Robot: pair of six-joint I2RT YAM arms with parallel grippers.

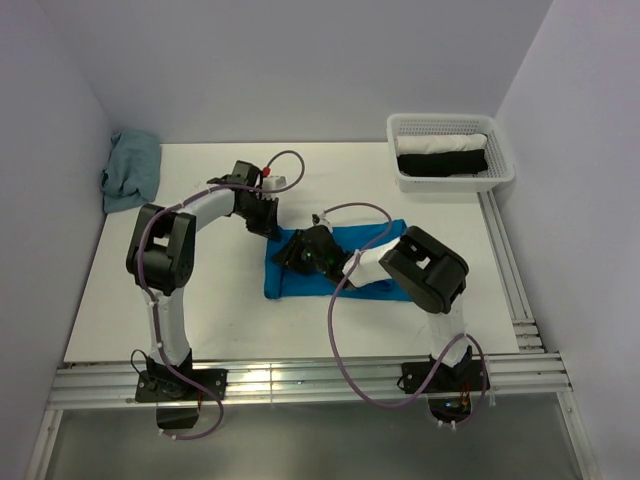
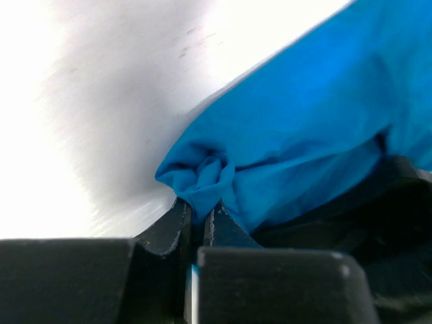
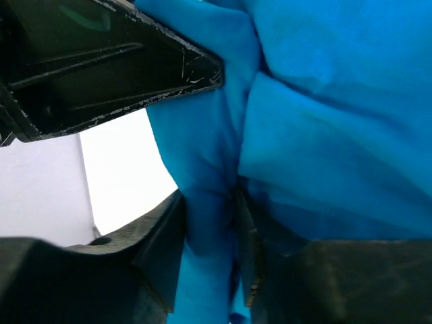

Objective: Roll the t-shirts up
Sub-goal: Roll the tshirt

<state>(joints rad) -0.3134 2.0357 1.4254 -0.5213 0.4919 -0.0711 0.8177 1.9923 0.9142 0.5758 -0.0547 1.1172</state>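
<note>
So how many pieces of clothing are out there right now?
4: a bright blue t-shirt mid-table, a crumpled grey-blue cloth in the far left corner, and a white roll and a black roll in the basket, which may hide more.

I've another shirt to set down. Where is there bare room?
Bare tabletop: near-left, between the left arm and its left edge; and the far strip between the crumpled teal cloth and the white mesh basket. The middle is crowded: left end effector and right end effector grip the blue t-shirt.
</note>
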